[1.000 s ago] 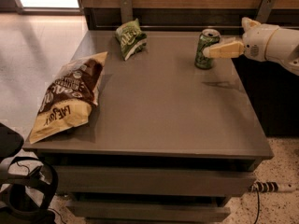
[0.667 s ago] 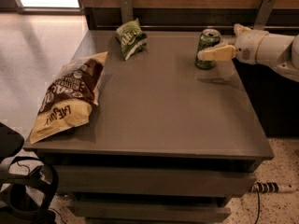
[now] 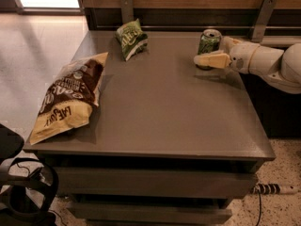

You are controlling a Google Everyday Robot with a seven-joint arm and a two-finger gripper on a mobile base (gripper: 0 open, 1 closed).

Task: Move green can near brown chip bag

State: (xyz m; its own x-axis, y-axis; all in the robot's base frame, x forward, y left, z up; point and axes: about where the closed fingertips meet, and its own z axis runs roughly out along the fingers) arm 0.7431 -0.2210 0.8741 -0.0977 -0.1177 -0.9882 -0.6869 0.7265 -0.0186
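Observation:
The green can stands upright at the table's far right, silver top showing. My gripper reaches in from the right and is open around the can. One pale finger lies in front of the can's base; the other is mostly hidden behind the can. The brown chip bag lies flat at the table's left edge, dark brown upper part and pale yellow lower part, far from the can.
A small green chip bag lies at the far middle of the grey table. A wooden wall with metal brackets backs the table. Black cabling sits on the floor at lower left.
My gripper has moved left along the table's right side, so the near finger now reaches across the front of the can. The can and both bags have not moved.

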